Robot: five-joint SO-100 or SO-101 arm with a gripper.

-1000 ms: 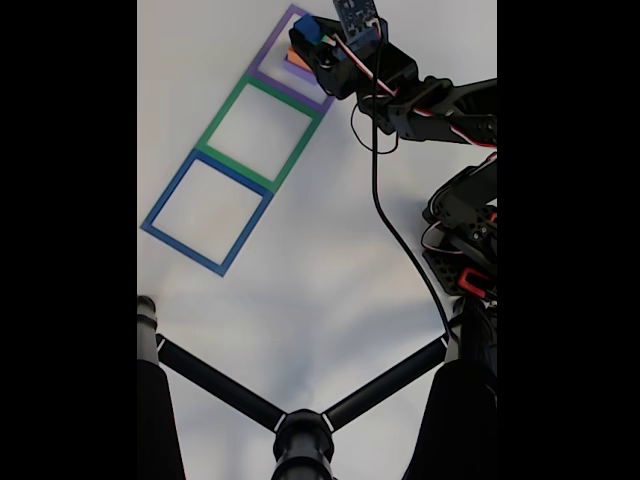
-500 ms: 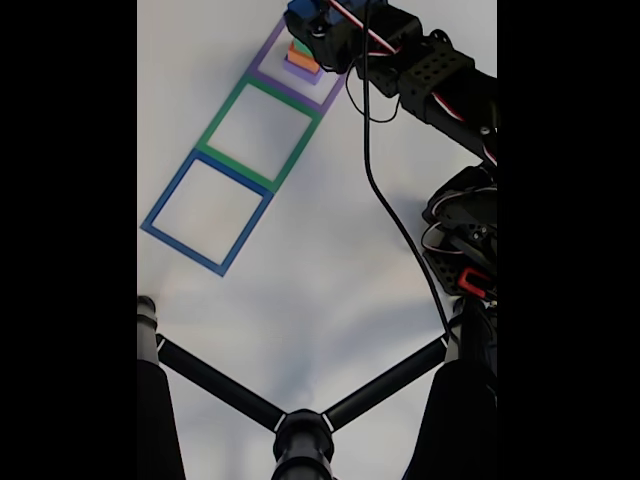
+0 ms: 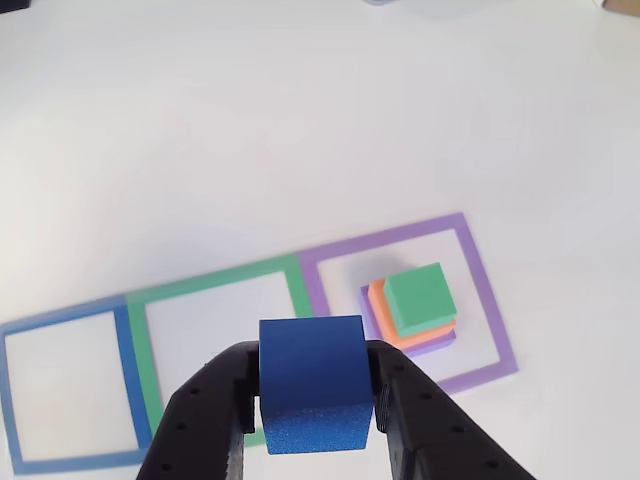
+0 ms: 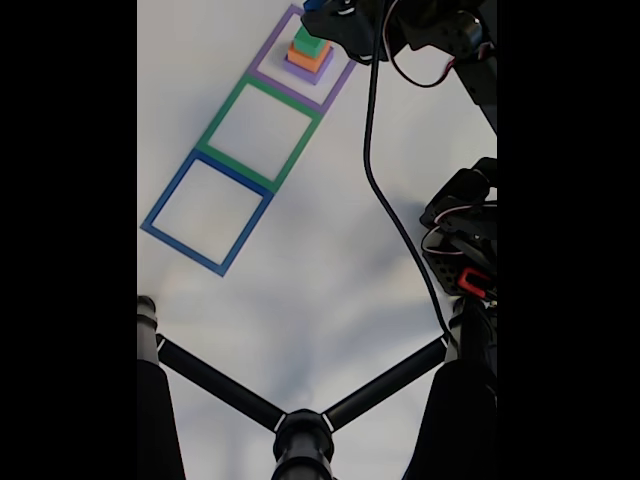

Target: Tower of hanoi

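Note:
The blue block [image 3: 312, 385] hangs in the air, pinched between the black fingers [image 3: 410, 420] of my gripper [image 3: 312, 400], which is shut on it. On the table stands a stack of three: green block [image 3: 420, 296] on orange block [image 3: 385, 320] on purple block [image 3: 440, 345], inside the purple tape square [image 3: 480, 290]. The held block sits in front of the stack, over the edge between the green and purple outlines. In the fixed view the stack [image 4: 309, 52] stands at the top, and my gripper [image 4: 335, 12] is raised just right of it.
Three tape squares lie in a row: blue [image 4: 205, 212], green [image 4: 262, 122] and purple [image 4: 330, 85]. The arm's black links and a cable [image 4: 385, 210] fill the right side. A black tripod-like stand [image 4: 300, 430] crosses the bottom of the fixed view.
My gripper has risen from the stack toward the top of the fixed view with the blue block in it, uncovering the green, orange and purple blocks.

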